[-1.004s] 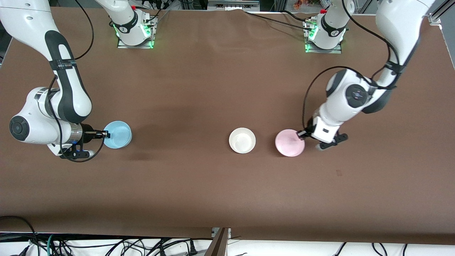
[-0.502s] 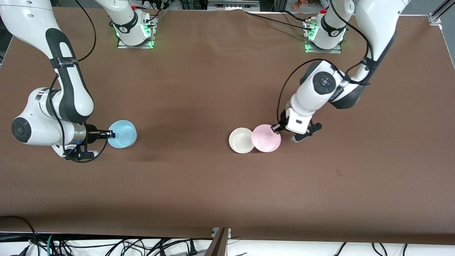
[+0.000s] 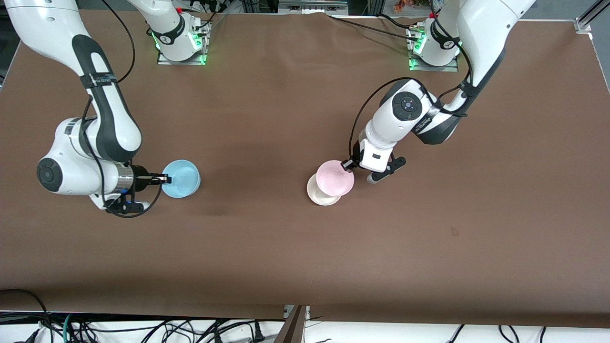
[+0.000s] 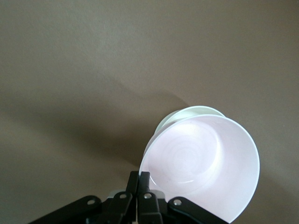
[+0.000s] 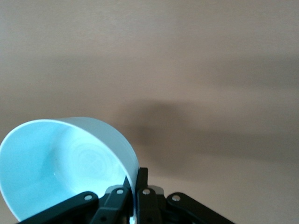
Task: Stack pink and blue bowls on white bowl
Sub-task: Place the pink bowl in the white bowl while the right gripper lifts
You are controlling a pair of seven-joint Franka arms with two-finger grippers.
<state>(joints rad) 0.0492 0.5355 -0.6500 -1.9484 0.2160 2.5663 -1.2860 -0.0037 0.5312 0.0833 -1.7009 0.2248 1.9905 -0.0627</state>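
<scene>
My left gripper (image 3: pixel 348 165) is shut on the rim of the pale pink bowl (image 3: pixel 335 177) and holds it tilted over the white bowl (image 3: pixel 318 196), covering most of it. In the left wrist view the pink bowl (image 4: pixel 205 163) fills the space past my gripper (image 4: pixel 141 179), and the white bowl's rim (image 4: pixel 187 112) peeks out under it. My right gripper (image 3: pixel 166 179) is shut on the rim of the light blue bowl (image 3: pixel 182 178) over the table toward the right arm's end. The right wrist view shows the blue bowl (image 5: pixel 65 163) in my gripper (image 5: pixel 134 179).
The brown table (image 3: pixel 286 247) spreads bare around both bowls. The two arm bases (image 3: pixel 181 38) stand along the table's edge farthest from the front camera. Cables hang along the edge nearest it.
My left gripper has carried the pink bowl from beside the white bowl to over it. My right gripper has moved the blue bowl a little toward the white bowl.
</scene>
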